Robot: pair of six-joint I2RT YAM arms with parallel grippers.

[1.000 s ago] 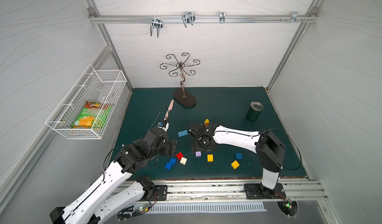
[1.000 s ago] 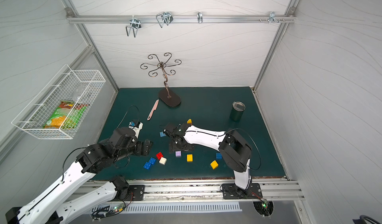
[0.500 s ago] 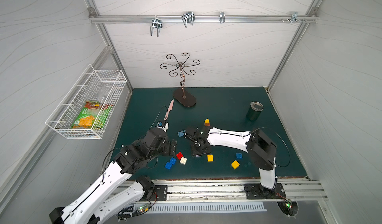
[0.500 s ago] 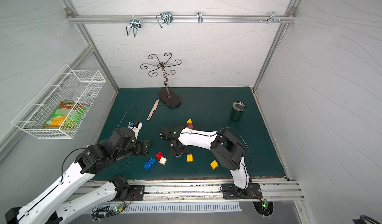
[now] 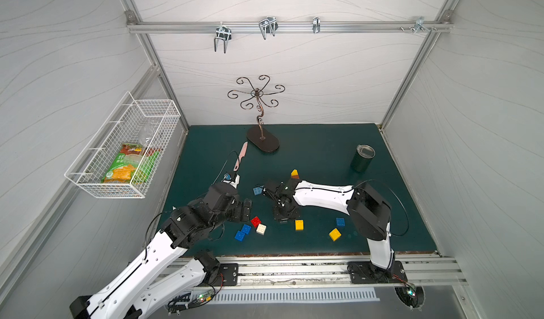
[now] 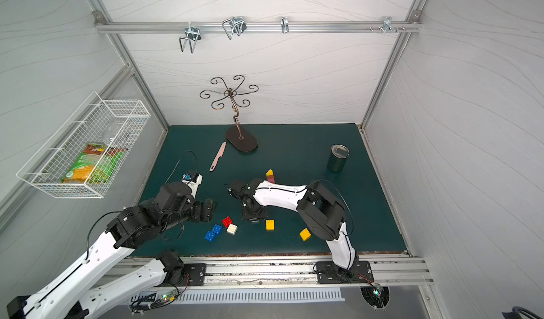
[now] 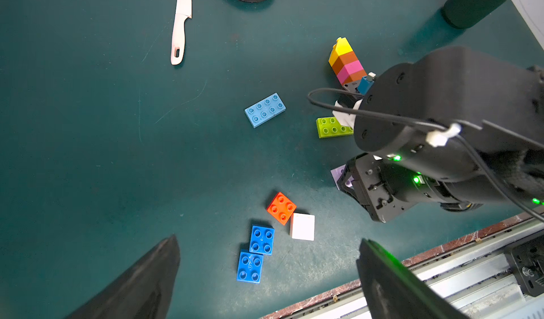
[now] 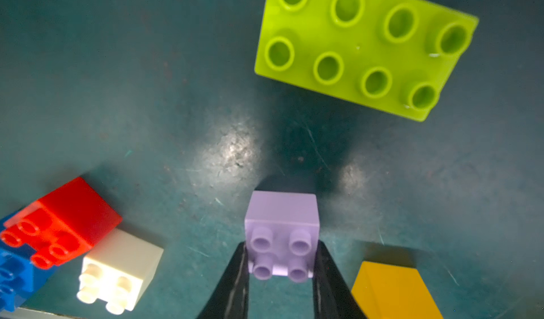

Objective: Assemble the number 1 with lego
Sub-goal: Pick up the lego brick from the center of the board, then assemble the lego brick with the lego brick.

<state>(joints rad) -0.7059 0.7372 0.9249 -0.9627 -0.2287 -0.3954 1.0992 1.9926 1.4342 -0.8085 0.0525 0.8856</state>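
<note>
Right wrist view: I am watching the right gripper [image 8: 281, 261] pinching a lilac brick [image 8: 282, 211] between a white brick [image 8: 117, 270] and a yellow one [image 8: 394, 291]. Its studs are facing the camera, and I cannot tell whether it is touching the scratched green mat [image 8: 176, 126]. The left gripper [image 7: 268, 240] is hanging spread wide above two blue bricks [image 7: 249, 266] beside a red one [image 7: 281, 208], near the front rail [image 5: 294, 269]. Farther back, lime [image 8: 365, 46] and light-blue [image 5: 258, 190] bricks are lying studs-up, with the light-blue one's long axis running across the mat. White panels [image 5: 323, 76] are enclosing the cell. Print on the bag [image 5: 129, 167] in the basket [image 5: 97, 185] is blurring too much to read.
</note>
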